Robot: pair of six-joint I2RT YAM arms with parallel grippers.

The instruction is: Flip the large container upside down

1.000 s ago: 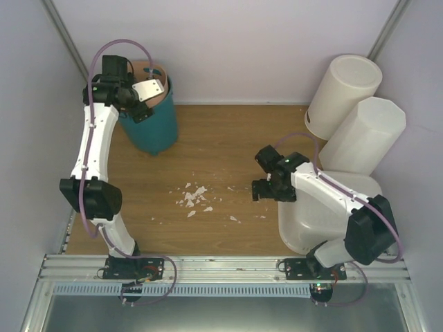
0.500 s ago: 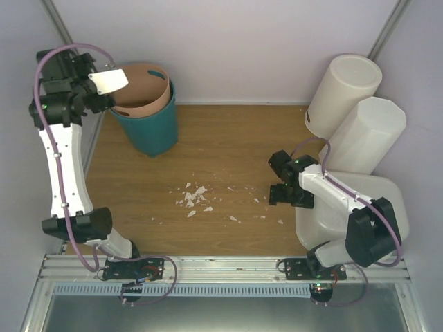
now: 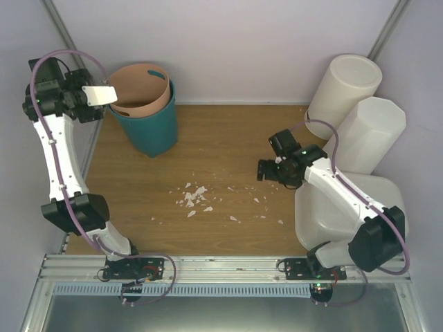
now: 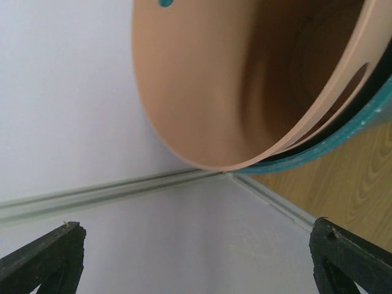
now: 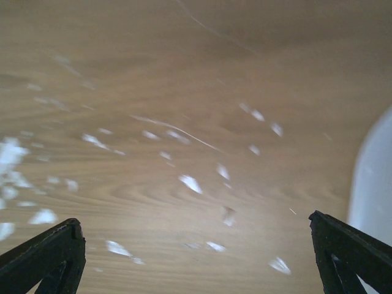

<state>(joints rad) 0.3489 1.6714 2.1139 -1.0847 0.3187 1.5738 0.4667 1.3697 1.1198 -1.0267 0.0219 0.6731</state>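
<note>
At near right: large container [image 3: 318, 221] | right hand [image 3: 266, 170] just off its far-left corner, spread apart, empty

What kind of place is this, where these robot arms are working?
Probably a robotics test cell: plain white walls box in a wooden tabletop, and the left arm and right arm are bolted to a metal rail at its near edge.

The wooden table [image 3: 228, 138] carries white scraps [image 3: 194, 197], a teal bucket [image 3: 156, 131] and the large container [image 3: 315, 221].
</note>
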